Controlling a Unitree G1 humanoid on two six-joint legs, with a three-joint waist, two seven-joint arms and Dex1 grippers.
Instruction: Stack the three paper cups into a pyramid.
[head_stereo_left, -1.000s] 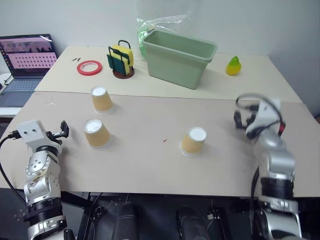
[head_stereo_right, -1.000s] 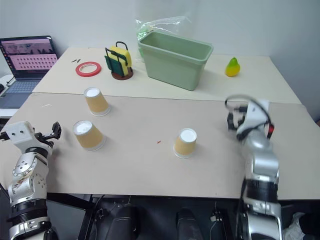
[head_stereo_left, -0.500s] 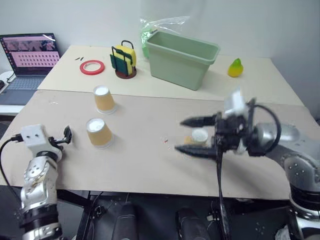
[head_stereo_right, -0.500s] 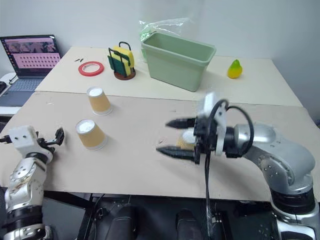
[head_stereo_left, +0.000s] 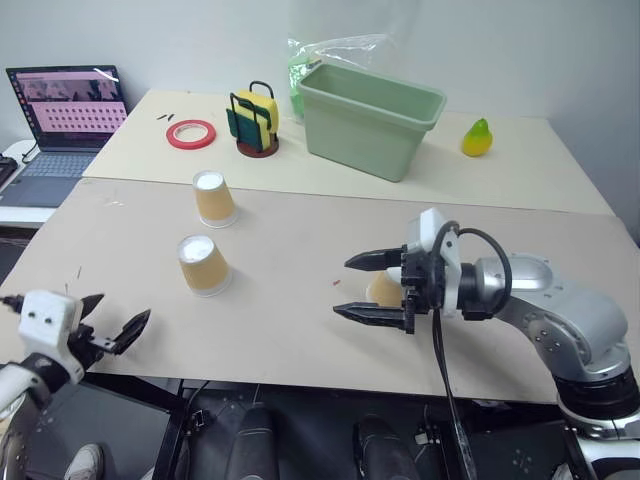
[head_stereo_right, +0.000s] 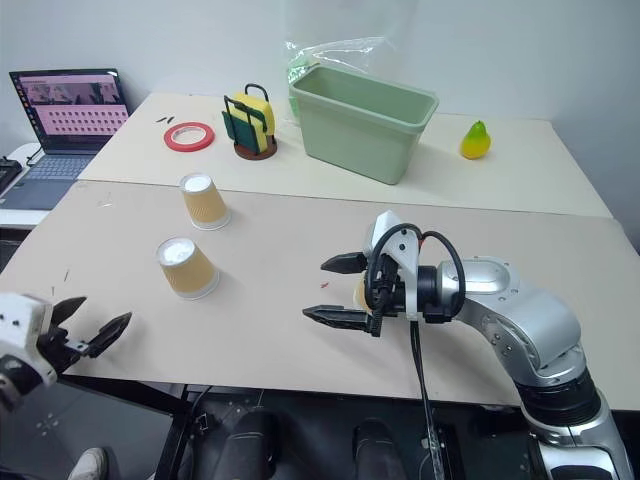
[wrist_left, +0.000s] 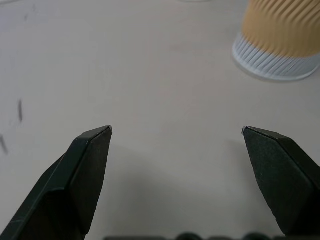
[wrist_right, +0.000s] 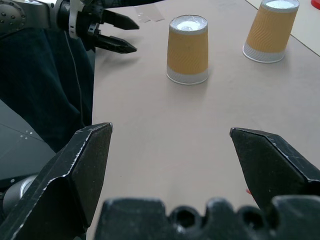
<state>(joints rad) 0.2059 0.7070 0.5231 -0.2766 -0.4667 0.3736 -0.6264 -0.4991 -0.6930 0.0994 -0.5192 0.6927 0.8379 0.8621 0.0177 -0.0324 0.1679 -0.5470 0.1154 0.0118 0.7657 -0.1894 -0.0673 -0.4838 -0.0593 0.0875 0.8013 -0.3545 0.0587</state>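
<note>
Three paper cups stand upside down on the beige table (head_stereo_left: 300, 225): one (head_stereo_left: 211, 198) at the far left, one (head_stereo_left: 202, 265) just nearer than it, and a third (head_stereo_left: 381, 291) in the middle, partly hidden behind my right gripper. The right gripper (head_stereo_left: 350, 287) hovers there, pointing left, open. In the right wrist view nothing lies between its fingers (wrist_right: 85, 160), and the two left cups (wrist_right: 188, 49) (wrist_right: 272, 30) stand ahead. My left gripper (head_stereo_left: 122, 308) is open at the table's near left edge, short of the nearer cup (wrist_left: 280, 40).
On the rear table stand a green bin (head_stereo_left: 370, 105), a plastic bag (head_stereo_left: 330, 55) behind it, a yellow pear (head_stereo_left: 478, 137), a sponge holder (head_stereo_left: 254, 122) and a red tape ring (head_stereo_left: 192, 133). A laptop (head_stereo_left: 65, 110) sits far left.
My right arm swung from the table's right side to its middle, turning to point left. The left hand drew back to the near edge. The cups stayed put.
</note>
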